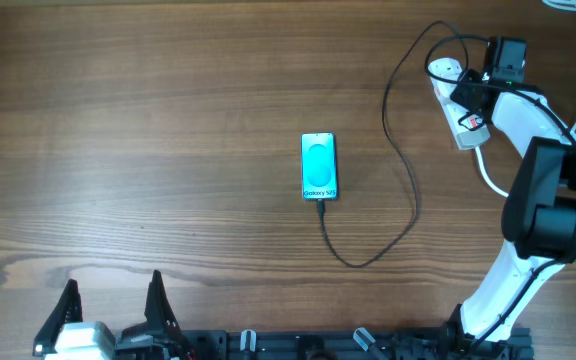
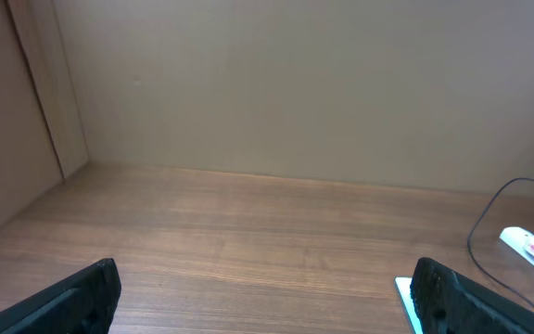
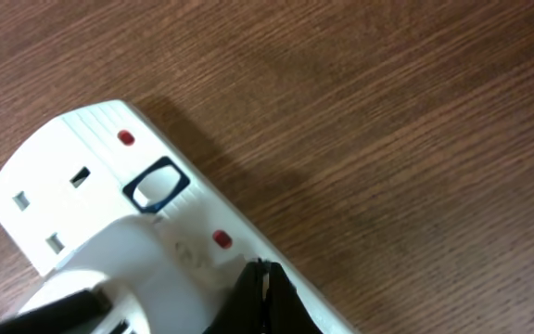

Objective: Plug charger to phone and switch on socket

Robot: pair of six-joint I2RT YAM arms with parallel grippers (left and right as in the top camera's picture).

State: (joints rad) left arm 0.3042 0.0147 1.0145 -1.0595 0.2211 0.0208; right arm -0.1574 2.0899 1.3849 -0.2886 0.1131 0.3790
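The phone (image 1: 318, 166), cyan screen up, lies mid-table; its edge shows in the left wrist view (image 2: 404, 295). The charger's thin black cable (image 1: 408, 190) runs from the phone's near end in a loop up to a white plug (image 3: 123, 269) seated in the socket (image 1: 448, 80). The socket is a white strip at the far right, also seen in the right wrist view (image 3: 72, 158) and the left wrist view (image 2: 527, 245). My right gripper (image 3: 260, 271) is shut, its tips touching the strip's top beside the plug. My left gripper (image 2: 267, 301) is open and empty at the near left.
The socket's thick white cord (image 1: 490, 172) curves right, then toward the far right corner. A dark rocker switch (image 3: 156, 183) and small red dots (image 3: 221, 239) sit on the strip. A wall and a side panel (image 2: 26, 111) bound the far and left sides.
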